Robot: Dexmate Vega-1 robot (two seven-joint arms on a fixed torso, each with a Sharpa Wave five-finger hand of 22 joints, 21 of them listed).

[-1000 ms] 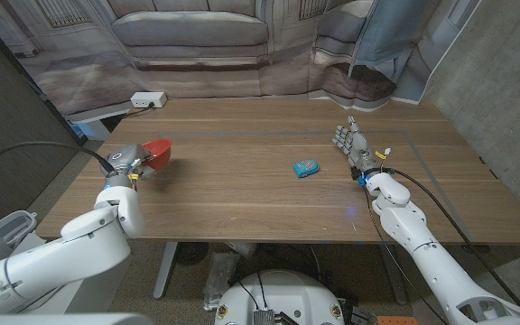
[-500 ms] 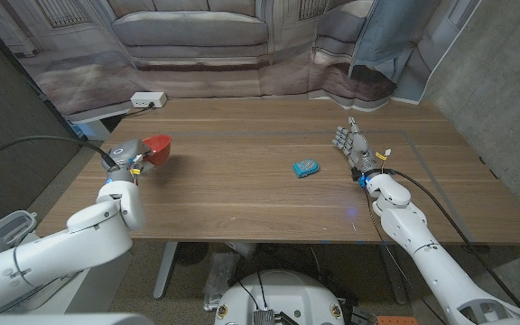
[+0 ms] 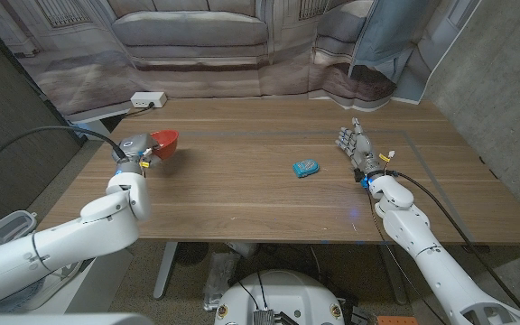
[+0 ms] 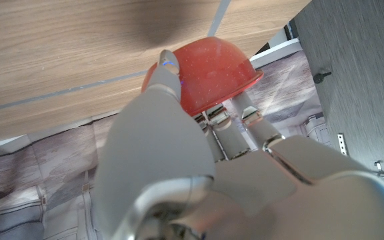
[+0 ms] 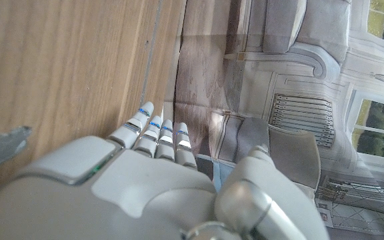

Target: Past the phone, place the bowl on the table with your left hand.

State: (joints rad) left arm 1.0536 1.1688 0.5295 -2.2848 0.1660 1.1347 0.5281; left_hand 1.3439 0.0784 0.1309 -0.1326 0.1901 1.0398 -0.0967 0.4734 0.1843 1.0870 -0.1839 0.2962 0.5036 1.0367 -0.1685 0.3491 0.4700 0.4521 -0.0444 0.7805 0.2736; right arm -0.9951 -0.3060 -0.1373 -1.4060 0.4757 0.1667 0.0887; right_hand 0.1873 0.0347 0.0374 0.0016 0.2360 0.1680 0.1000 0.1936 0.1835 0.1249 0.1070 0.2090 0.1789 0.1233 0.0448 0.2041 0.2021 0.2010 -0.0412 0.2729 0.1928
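You are working over the long wooden desk (image 3: 242, 194), and your left hand (image 3: 134, 149) holds the red rounded plastic bowl (image 3: 162, 142) near the desk's left edge, toward the far-left corner. In the left wrist view the fingers (image 4: 167, 75) close on the bowl's (image 4: 209, 72) rim and side, its shadow lying on the wood apart from it, so it looks carried clear of the surface. Your right hand (image 3: 355, 144) waits near the right part of the desk, fingers (image 5: 153, 130) straight and side by side, holding nothing. The small teal phone (image 3: 306, 168) lies between the two hands, nearer the right one, well apart from the bowl. To do this step well, carry the bowl across toward the far edge behind the phone, keep it level and high enough not to clip the phone, then lower until the base sits flat before you loosen the fingers.
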